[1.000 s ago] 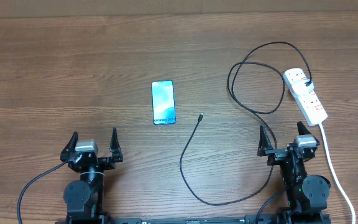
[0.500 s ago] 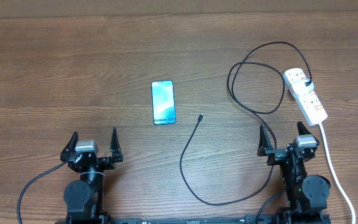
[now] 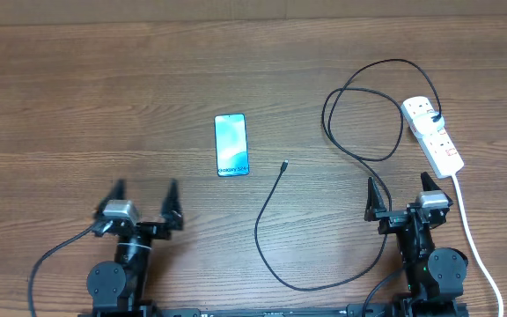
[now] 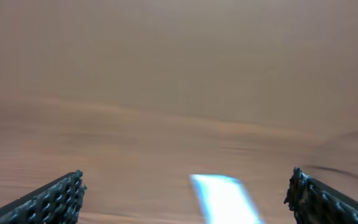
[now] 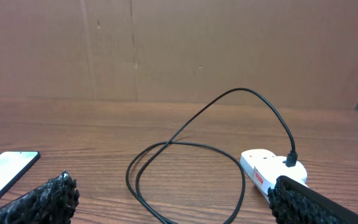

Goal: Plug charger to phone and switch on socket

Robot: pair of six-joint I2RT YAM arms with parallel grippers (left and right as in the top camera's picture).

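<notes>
My left gripper (image 3: 145, 187) and right gripper (image 3: 398, 181) spread wide, empty, wood-grain table (image 3: 104, 88), slim glossy phone (image 3: 231, 145) reading "Galaxy S24+", thin black looping charger (image 5: 168, 144), white oblong socket (image 3: 434, 134)

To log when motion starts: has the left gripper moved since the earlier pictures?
Yes. The left gripper has shifted right, toward the phone, which stayed put.

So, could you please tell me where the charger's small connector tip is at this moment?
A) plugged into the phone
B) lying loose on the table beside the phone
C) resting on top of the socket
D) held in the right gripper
B: the connector tip of the charger lies on the table, apart from the phone, on the side towards the socket, with nothing holding it.
</notes>
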